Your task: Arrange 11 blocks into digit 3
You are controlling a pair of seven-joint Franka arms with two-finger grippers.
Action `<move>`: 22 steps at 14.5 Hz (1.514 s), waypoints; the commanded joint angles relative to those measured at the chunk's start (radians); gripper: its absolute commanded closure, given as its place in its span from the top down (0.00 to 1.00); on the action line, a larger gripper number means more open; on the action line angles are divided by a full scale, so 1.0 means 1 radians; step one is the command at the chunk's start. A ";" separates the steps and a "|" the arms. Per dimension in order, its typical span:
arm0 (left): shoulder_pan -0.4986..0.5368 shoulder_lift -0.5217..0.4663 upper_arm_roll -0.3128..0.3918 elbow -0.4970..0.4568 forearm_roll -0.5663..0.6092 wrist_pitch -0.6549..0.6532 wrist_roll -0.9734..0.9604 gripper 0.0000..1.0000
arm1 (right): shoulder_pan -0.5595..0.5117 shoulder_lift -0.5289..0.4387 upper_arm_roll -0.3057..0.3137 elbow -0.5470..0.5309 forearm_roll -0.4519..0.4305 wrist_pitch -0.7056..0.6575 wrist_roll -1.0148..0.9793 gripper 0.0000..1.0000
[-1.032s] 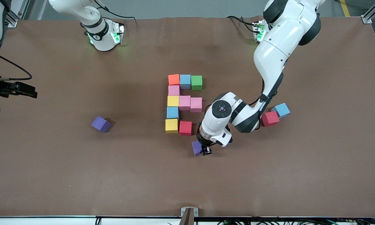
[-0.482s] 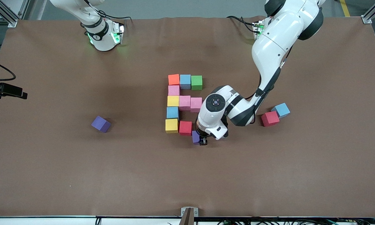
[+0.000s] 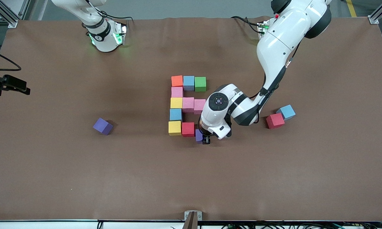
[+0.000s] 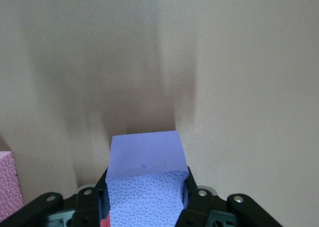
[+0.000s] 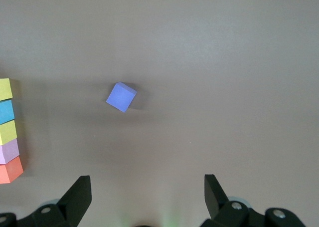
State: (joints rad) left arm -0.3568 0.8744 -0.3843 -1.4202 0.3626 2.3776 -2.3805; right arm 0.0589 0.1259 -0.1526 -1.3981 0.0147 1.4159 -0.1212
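Held a purple block [image 3: 199,135] pinched between the left gripper [image 3: 206,140] jaws, down at the nearest bar of the digit 3 [image 3: 182,105], just beside the red block [image 3: 188,129] that ended that bar. Judged as the placing of the eleventh cube: called next for seating it flush against the red one on the tabletop [image 3: 273,178], then spreading the jaws and lifting straight up. Waited with right gripper [image 5: 144,197] jaws spread wide, high over a loose purple block [image 5: 121,97].

Purple block [image 4: 144,182] between fingers [image 4: 195,202] — (pink block [image 4: 9,184] beside)
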 commanded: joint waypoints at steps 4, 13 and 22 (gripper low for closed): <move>0.033 -0.081 -0.054 -0.105 -0.016 -0.008 0.021 0.19 | -0.076 -0.163 0.094 -0.179 -0.019 0.031 0.005 1.00; 0.032 -0.060 -0.054 -0.102 -0.016 0.006 0.023 0.19 | -0.070 -0.247 0.094 -0.176 -0.013 -0.025 -0.006 1.00; 0.027 -0.038 -0.053 -0.095 -0.019 0.086 0.021 0.20 | -0.065 -0.239 0.094 -0.180 -0.012 0.003 -0.008 1.00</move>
State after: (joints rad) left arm -0.3354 0.8367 -0.4329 -1.5035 0.3625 2.4412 -2.3713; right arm 0.0095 -0.0934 -0.0747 -1.5484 0.0145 1.4095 -0.1229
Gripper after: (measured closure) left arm 0.445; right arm 0.000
